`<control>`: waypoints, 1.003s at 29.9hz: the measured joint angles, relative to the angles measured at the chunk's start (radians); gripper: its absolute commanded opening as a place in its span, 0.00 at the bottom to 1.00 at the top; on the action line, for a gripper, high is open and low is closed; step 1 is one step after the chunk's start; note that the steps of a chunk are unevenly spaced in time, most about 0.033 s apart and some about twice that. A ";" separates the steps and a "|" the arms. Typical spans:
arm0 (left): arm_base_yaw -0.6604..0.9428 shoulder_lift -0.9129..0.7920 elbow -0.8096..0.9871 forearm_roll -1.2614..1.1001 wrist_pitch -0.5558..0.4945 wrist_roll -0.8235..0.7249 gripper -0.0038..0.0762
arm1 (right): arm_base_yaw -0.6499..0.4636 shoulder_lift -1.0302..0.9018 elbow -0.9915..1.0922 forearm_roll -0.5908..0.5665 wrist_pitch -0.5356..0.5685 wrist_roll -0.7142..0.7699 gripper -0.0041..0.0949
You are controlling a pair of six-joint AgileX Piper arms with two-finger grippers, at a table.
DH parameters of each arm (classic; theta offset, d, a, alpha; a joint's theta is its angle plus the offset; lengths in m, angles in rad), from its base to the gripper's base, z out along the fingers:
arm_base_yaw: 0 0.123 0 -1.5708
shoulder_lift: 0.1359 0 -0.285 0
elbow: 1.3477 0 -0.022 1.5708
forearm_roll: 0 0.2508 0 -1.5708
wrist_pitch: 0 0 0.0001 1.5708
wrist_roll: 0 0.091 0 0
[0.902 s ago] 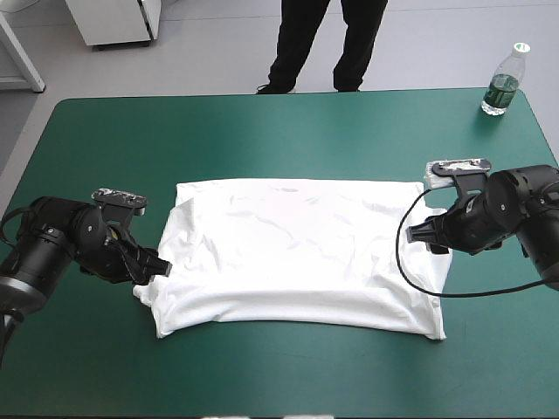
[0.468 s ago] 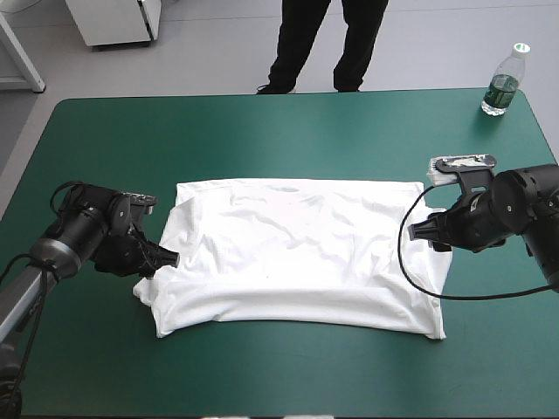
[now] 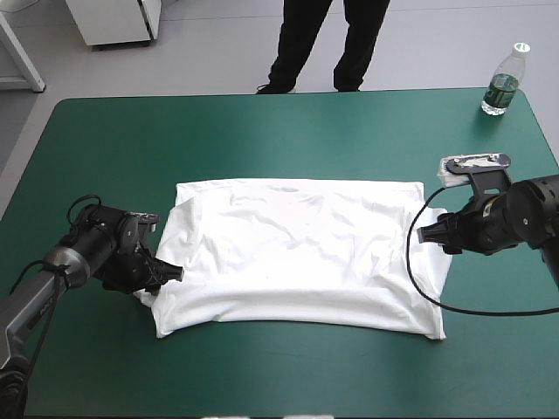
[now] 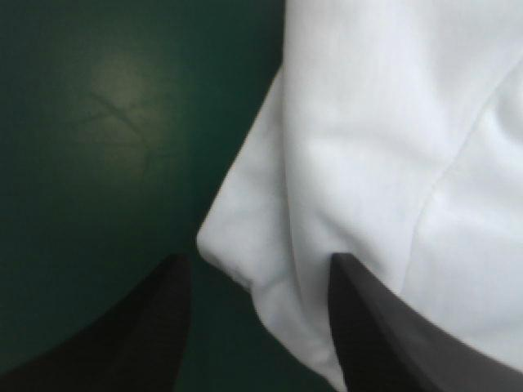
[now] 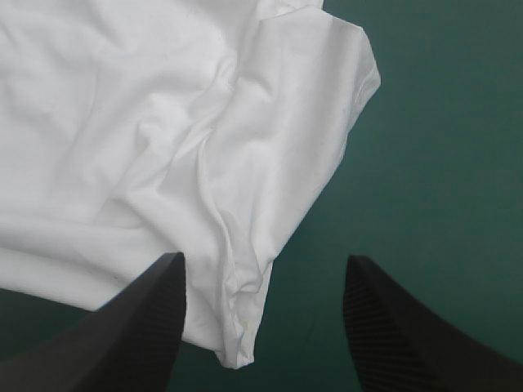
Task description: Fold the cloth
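The black-finned left gripper (image 3: 172,272) has dipped and the right gripper (image 3: 423,233) eased outward; both gape, the right high above and the left astride a sleeve of the spread white T-shirt (image 3: 297,253), pinch pending.

One white T-shirt (image 3: 297,253) lies at the centre of the one teal-green tabletop (image 3: 262,140). There are two claws: the left claw (image 3: 170,273) at nine o'clock and the right claw (image 3: 425,234) at three. One bottle (image 3: 502,83) stands at two o'clock.

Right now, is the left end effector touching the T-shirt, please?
Cannot tell: left wrist view shows the left end effector open around the T-shirt corner, contact unclear.
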 measured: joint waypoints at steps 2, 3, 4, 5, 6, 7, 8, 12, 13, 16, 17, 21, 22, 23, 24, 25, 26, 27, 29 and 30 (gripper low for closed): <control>0.038 0.005 0.000 -0.020 -0.017 -0.001 0.52 | 0.000 -0.006 0.000 -0.002 0.000 0.000 0.60; 0.065 0.011 0.001 -0.030 -0.020 0.006 0.51 | 0.000 -0.011 0.000 -0.004 0.000 0.000 0.60; 0.093 0.017 0.002 -0.040 -0.023 0.018 0.51 | 0.000 -0.014 0.000 -0.006 0.001 0.000 0.60; 0.114 0.020 0.005 -0.051 -0.025 0.032 0.51 | 0.000 -0.017 0.000 -0.009 0.001 0.000 0.60; 0.137 0.022 0.007 -0.062 -0.028 0.050 0.51 | 0.000 -0.019 0.000 -0.011 0.001 0.000 0.60; 0.156 0.025 0.008 -0.075 -0.028 0.068 0.51 | 0.000 -0.020 0.000 -0.014 0.002 0.000 0.60; 0.165 0.028 0.009 -0.083 -0.029 0.080 0.51 | 0.000 -0.021 0.000 -0.016 0.002 0.000 0.60; 0.175 0.029 0.025 -0.113 -0.079 0.117 0.51 | 0.000 -0.022 0.000 -0.017 0.002 0.000 0.56; 0.175 0.031 0.036 -0.120 -0.095 0.119 0.50 | 0.000 -0.022 0.000 -0.018 0.002 0.000 0.54; 0.175 0.037 0.075 -0.136 -0.121 0.124 0.46 | 0.000 -0.022 0.000 -0.020 0.002 0.000 0.49; 0.176 0.037 0.085 -0.144 -0.130 0.124 0.43 | 0.000 -0.022 0.000 -0.020 0.002 0.000 0.48; 0.176 0.026 0.125 -0.166 -0.176 0.124 0.22 | 0.000 -0.022 0.000 -0.020 0.002 0.000 0.47; 0.176 0.023 0.129 -0.172 -0.183 0.124 0.14 | 0.000 -0.022 0.000 -0.020 0.002 0.000 0.47; 0.176 0.020 0.133 -0.177 -0.189 0.125 0.04 | 0.000 -0.022 0.000 -0.020 0.002 0.000 0.47; 0.176 0.017 0.137 -0.183 -0.195 0.125 0.03 | 0.000 -0.022 0.000 -0.020 0.002 0.000 0.47; 0.176 0.016 0.137 -0.191 -0.199 0.126 0.02 | 0.000 -0.022 0.000 -0.020 0.002 0.000 0.47; 0.176 0.016 0.137 -0.198 -0.201 0.126 0.02 | 0.000 -0.022 0.000 -0.020 0.002 0.000 0.47; 0.176 0.016 0.137 -0.205 -0.203 0.126 0.02 | 0.000 -0.022 0.000 -0.020 0.002 0.000 0.47; 0.176 0.016 0.137 -0.208 -0.203 0.126 0.02 | 0.000 -0.022 0.000 -0.020 0.002 0.000 0.47; 0.176 0.016 0.136 -0.208 -0.201 0.126 0.02 | 0.000 -0.022 0.000 -0.020 0.002 0.000 0.47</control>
